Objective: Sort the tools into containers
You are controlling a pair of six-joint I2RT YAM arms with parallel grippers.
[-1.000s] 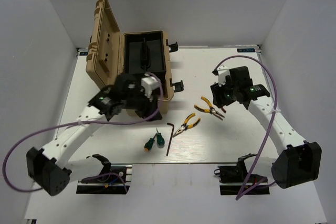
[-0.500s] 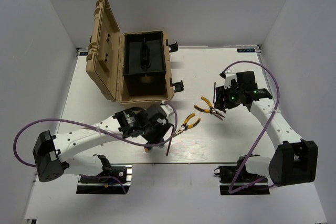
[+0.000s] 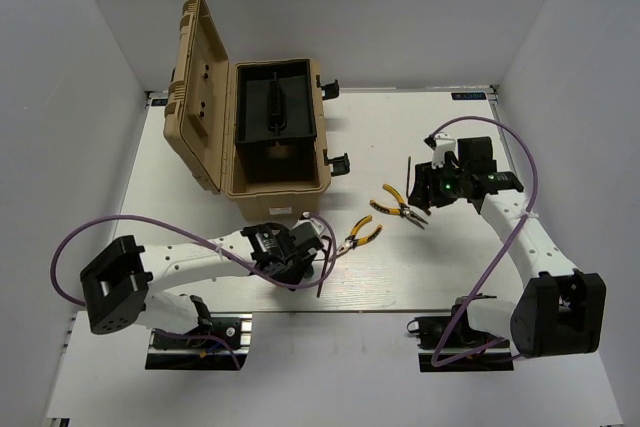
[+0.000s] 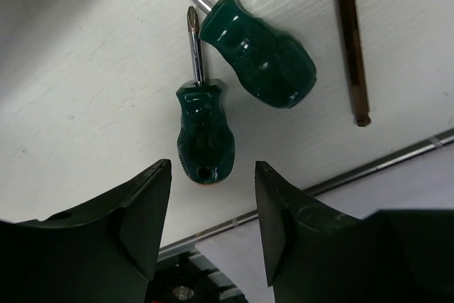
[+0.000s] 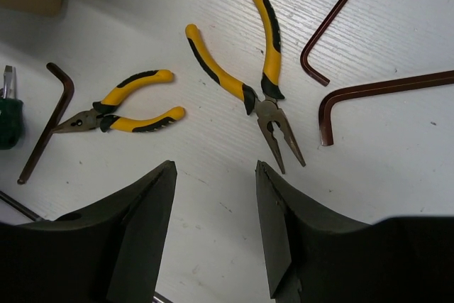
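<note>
The tan toolbox (image 3: 228,179) stands open at the back left, its black tray (image 3: 272,112) showing. My left gripper (image 3: 304,263) is open, low over two green screwdrivers near the front edge; in the left wrist view (image 4: 209,200) the nearer screwdriver (image 4: 205,133) lies just ahead of the fingertips, the other (image 4: 261,53) beyond it. A hex key (image 4: 351,40) lies to the right. My right gripper (image 3: 420,193) is open and empty above the long pliers (image 5: 261,84). The smaller pliers (image 5: 133,110) lie to the left. Two more hex keys (image 5: 332,28) (image 5: 379,91) lie to the right.
The toolbox lid (image 3: 198,87) stands upright at the left. The table's front edge rail (image 4: 369,164) runs right beside the screwdrivers. Purple cables (image 3: 80,237) loop from both arms. White walls close in the sides and back.
My left arm has swung from over the toolbox down to the screwdrivers at the front edge. My right gripper has barely moved.
</note>
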